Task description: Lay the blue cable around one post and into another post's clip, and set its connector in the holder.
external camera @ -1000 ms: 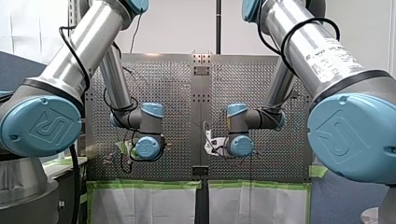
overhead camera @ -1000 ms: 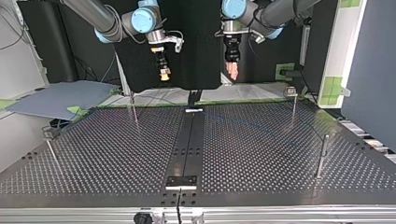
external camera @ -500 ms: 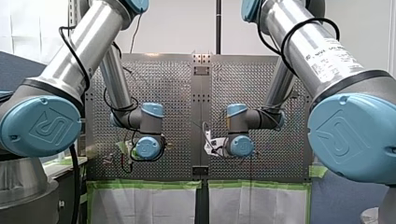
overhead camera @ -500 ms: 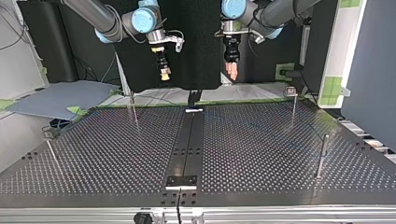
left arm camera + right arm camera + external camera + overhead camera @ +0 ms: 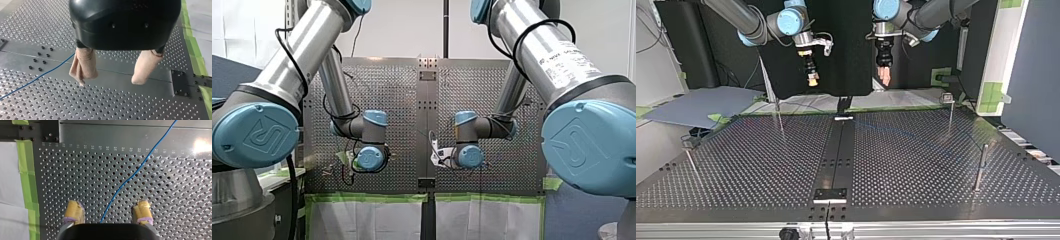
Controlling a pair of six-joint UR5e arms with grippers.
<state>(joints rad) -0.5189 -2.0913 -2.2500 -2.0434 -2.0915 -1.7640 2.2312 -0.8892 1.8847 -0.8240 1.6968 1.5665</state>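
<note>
Two wide-spread grippers, left gripper (image 5: 110,80) and right gripper (image 5: 108,205), held near the tabletop's (image 5: 75,170) taped edge, blue cable (image 5: 140,167) laid beneath.

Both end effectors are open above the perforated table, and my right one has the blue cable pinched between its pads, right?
No, nothing is pinched. The right wrist view shows my right end effector open, the blue cable lying on the table beneath the gap between its pads, touching neither. My left end effector is open too.
</note>
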